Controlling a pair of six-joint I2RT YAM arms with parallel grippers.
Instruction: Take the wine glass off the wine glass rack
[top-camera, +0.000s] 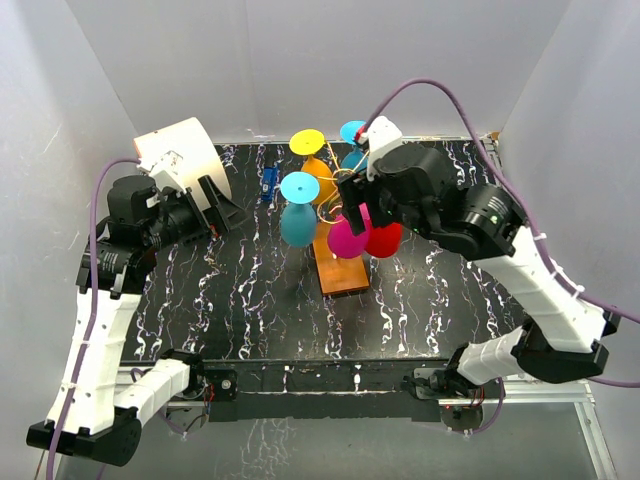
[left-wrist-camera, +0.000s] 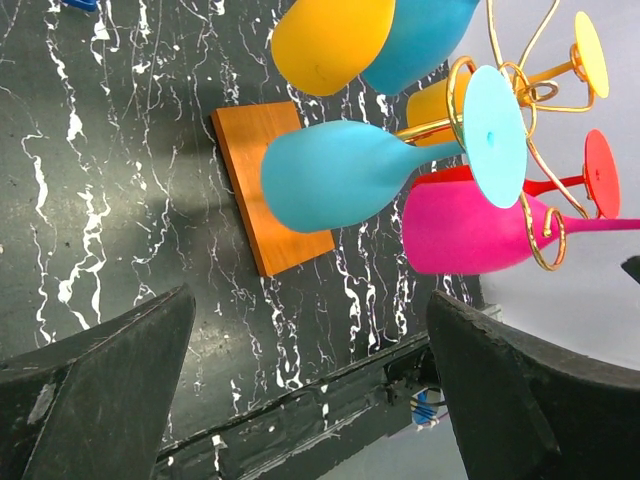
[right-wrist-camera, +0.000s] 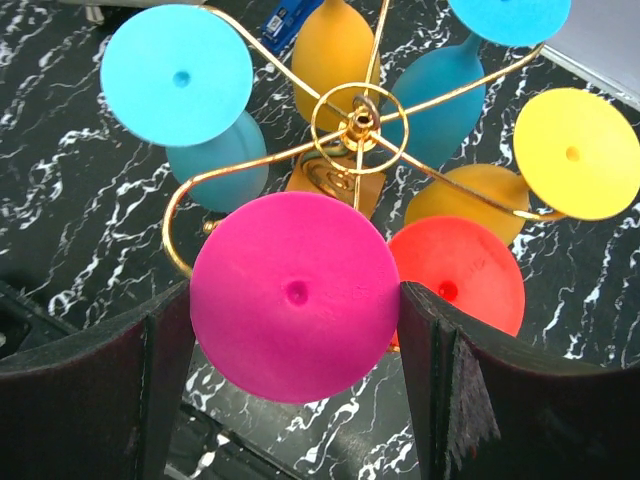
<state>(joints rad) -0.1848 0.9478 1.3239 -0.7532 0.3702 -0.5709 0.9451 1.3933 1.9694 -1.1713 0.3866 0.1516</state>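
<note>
No readable text, label, brand, number or sign in any of my three views. Small blue object (top-camera: 268, 183) at back of table: too small and blurred for me to make out any print.

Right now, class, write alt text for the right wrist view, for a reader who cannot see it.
A round magenta wine glass foot fills the gap between the right gripper's dark fingers, touching both. Behind it, a gold wire rack hangs turquoise, yellow, orange and red glasses over a black marbled table.
</note>
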